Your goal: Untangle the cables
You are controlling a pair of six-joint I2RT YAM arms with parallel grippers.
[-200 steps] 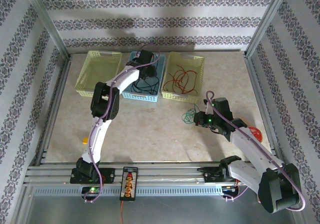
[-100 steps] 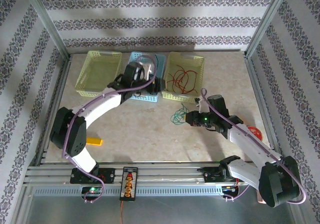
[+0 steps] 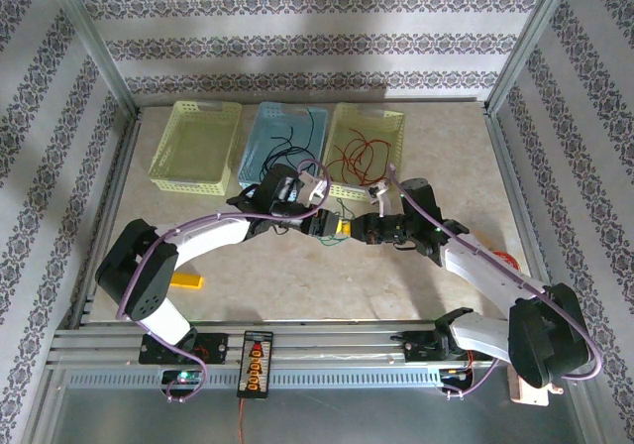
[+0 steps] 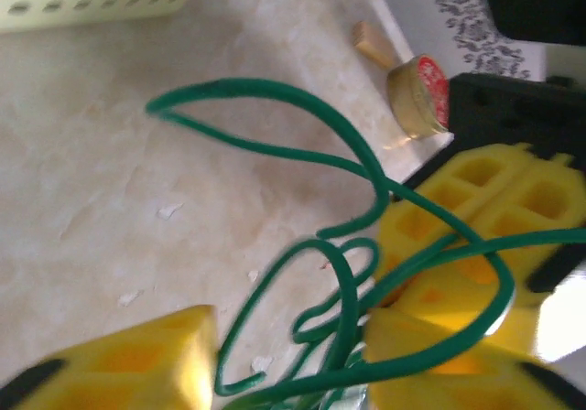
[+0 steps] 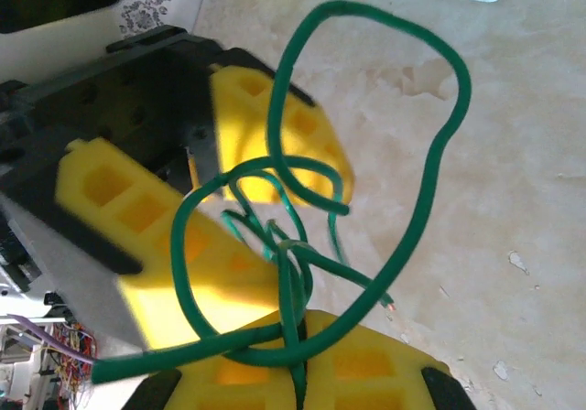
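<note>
The right tool (image 5: 293,373) is clenched on the green cable (image 5: 461,85), with several strands pinched low between its yellow pads and the rest rising in open loops above them. The left tool (image 4: 293,364) faces it nose to nose. Its jaws stand apart with a bunch of green strands in the gap, and its pads (image 4: 137,360) do not seem to press on them yet. So the cable hangs between the two tools, well above the bench (image 4: 110,172).

The step in hand looks like a second grip, so that the knot can be drawn apart. To do it well, the left tool should close on one strand or one loop, not on the whole bundle. Clamping everything would only lock the tangle. The best bite is a little away from the right tool's pads, so that some slack lies between the grips. The pull should then be slow and straight away from the right tool. If the loops tighten instead of slipping, it should stop and let go.

Beyond both tools stand a basket (image 3: 369,113) with red cables (image 3: 359,157) and a blue basket (image 3: 287,113) with black cables (image 3: 287,152), so only the green one seems left to sort.
</note>
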